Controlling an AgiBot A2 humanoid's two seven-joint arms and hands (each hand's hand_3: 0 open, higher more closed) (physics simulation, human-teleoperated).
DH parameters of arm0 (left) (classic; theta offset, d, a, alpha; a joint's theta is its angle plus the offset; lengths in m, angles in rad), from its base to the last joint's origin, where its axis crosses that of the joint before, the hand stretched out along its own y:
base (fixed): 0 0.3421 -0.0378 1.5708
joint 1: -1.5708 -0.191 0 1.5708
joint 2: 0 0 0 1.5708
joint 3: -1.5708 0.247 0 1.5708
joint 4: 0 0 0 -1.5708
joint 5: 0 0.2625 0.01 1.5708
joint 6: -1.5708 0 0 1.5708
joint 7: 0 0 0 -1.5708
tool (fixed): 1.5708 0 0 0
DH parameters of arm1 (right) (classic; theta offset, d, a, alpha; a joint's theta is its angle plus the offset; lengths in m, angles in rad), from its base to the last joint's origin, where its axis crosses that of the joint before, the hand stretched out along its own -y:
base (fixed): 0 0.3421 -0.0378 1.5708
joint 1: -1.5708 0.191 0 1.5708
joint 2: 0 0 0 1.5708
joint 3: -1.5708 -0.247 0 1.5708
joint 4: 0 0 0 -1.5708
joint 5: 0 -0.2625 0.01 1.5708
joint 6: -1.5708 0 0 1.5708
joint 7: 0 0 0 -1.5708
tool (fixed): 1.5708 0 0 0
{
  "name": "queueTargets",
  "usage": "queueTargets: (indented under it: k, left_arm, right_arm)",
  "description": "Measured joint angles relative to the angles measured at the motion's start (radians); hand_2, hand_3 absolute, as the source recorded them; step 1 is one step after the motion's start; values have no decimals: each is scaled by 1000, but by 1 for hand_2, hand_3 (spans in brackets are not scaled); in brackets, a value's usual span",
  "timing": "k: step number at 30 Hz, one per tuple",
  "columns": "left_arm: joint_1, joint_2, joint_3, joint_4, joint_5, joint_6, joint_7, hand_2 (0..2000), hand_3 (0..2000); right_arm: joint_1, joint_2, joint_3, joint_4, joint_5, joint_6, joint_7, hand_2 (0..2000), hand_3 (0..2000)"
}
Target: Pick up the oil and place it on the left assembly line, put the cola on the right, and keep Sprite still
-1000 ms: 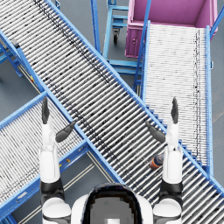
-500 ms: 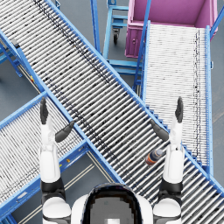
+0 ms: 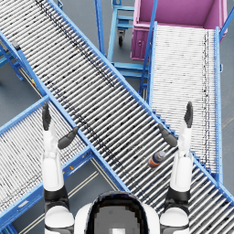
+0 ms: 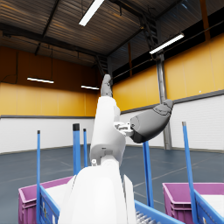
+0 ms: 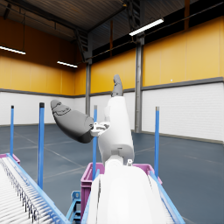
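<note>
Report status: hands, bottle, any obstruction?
Both hands open and empty: left hand, right hand. One dark bottle, label unreadable, lying on the middle conveyor beside the right forearm, untouched. Nothing between it and the right hand.

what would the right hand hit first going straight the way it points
Probably nothing near: the right hand points above the right conveyor toward the pink bin, with open air ahead in its wrist view; depth is unclear.

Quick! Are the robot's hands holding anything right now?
Left hand: open, fingers apart, holding nothing.
Right hand: open, fingers apart, holding nothing.
</note>
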Motion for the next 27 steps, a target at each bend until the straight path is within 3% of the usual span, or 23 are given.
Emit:
queueTargets:
  k: [27]
  left_arm:
    - [-8,23,0,-8,0,0,0,0,0]
  right_arm:
    - [-36,-24,-17,19,0,0,0,0,0]
